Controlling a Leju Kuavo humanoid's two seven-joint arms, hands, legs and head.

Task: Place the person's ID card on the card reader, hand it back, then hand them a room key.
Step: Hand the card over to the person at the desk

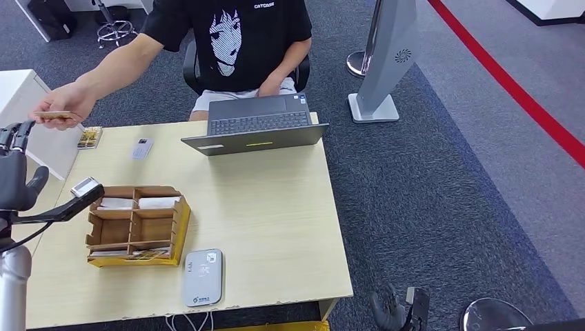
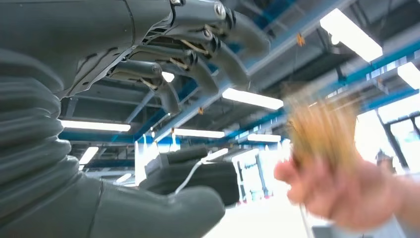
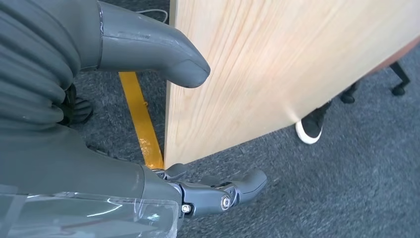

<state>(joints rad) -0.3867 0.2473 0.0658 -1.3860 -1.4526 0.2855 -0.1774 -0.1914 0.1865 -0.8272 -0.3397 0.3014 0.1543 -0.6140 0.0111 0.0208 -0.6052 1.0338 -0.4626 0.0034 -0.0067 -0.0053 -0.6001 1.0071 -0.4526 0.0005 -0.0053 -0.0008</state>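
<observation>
A person seated behind the desk reaches out a hand (image 1: 65, 103) holding a yellowish card (image 1: 55, 115) at the far left. My left hand (image 1: 15, 172) is raised just below that card, fingers spread, holding nothing. In the left wrist view my left hand's fingers (image 2: 198, 54) and thumb stand apart, with the blurred card (image 2: 322, 129) in the person's fingers beyond them. The white card reader (image 1: 203, 276) lies at the desk's near edge. My right hand (image 1: 390, 310) hangs low beside the desk's right corner, fingers loosely curled and holding nothing (image 3: 218, 191).
A wooden divided box (image 1: 138, 224) with cards stands on the desk (image 1: 276, 221), left of centre. An open laptop (image 1: 256, 124) sits at the far edge. A small white card (image 1: 142, 147) and a yellow packet (image 1: 90, 136) lie at the back left. A grey stand (image 1: 383, 62) rises right of the desk.
</observation>
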